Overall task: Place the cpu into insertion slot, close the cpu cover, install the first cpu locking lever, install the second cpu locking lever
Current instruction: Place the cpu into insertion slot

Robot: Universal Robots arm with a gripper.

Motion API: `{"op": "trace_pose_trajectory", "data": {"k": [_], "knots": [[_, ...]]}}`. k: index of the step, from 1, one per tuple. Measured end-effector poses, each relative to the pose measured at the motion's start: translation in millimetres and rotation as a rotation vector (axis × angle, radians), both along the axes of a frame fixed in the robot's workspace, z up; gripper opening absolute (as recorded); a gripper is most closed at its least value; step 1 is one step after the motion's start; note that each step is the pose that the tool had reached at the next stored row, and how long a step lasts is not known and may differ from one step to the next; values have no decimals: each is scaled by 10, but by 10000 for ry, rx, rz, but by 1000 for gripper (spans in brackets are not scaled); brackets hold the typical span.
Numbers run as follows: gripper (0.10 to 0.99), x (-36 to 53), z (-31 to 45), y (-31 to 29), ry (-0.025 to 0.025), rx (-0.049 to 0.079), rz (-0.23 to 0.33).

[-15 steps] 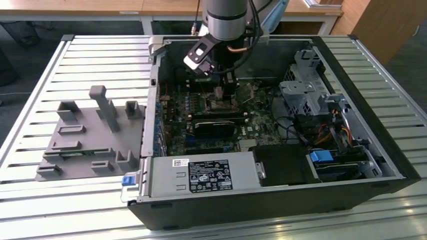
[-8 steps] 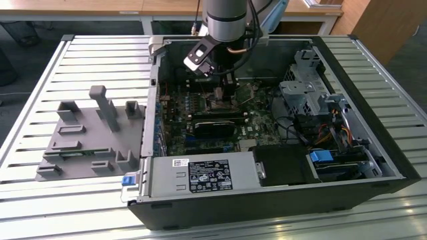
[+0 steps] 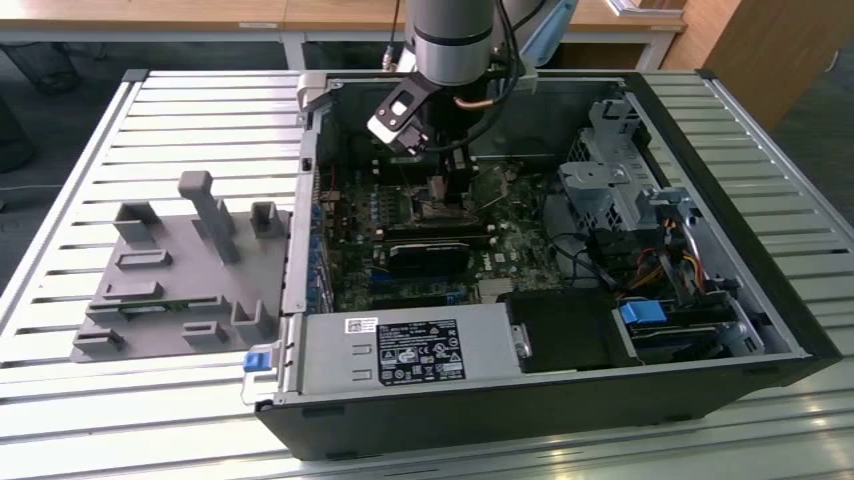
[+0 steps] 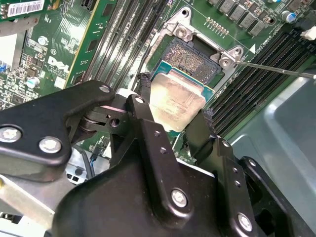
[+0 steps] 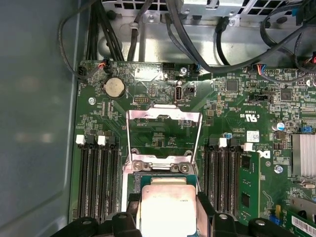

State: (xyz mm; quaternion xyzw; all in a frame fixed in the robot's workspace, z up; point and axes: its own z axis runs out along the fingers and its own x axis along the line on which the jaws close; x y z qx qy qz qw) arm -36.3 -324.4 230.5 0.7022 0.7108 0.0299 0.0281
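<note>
My gripper [image 4: 175,107] is shut on the cpu [image 4: 178,98], a flat square chip with a silvery-beige top, pinched by two opposite edges between black fingers [image 4: 143,106]. The chip hangs tilted just above the insertion slot [image 4: 190,59], whose dark pin field lies bare on the green board, part of it covered by the chip. In the first wrist view the cpu [image 5: 167,212] sits beside the cpu cover [image 5: 164,115], a silvery frame swung open and lying back on the board. A thin locking lever rod [image 4: 276,69] sticks out from the socket corner. The gripper [image 3: 451,195] reaches down into the computer case.
Long black memory slots [image 5: 96,182] flank the socket on both sides. Cables [image 5: 148,29] run along the case wall beyond the board. In the exterior view the power supply [image 3: 407,350] and drive cage [image 3: 607,185] crowd the case, and a grey fixture [image 3: 174,270] stands on the slatted table at the exterior view's left.
</note>
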Motion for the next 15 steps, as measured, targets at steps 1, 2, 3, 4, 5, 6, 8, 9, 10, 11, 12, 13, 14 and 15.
{"op": "trace_pose_trajectory", "data": {"k": [1, 2, 3, 4, 5, 6, 8, 9, 10, 11, 12, 13, 14, 15], "knots": [[533, 0, -5, 0, 1, -2, 0], [533, 0, -11, 0, 2, -2, 0], [533, 0, -17, 0, 1, -2, 0], [533, -1, -23, 0, 1, -1, 0], [533, -5, -26, -1, 1, -3, -2], [533, -11, -29, -1, 2, -4, -2], [533, -26, -38, 0, 1, -1, 0], [533, -31, -44, 0, 0, -1, 0], [533, -34, -52, 0, 1, -1, 0], [533, -34, -62, 0, 1, -2, 0], [533, -34, -72, 0, 1, -1, 1], [533, -35, -81, 0, 2, -1, 0], [533, -35, -90, 0, 2, -2, -5], [533, -36, -98, 0, 3, -3, -9]]}}
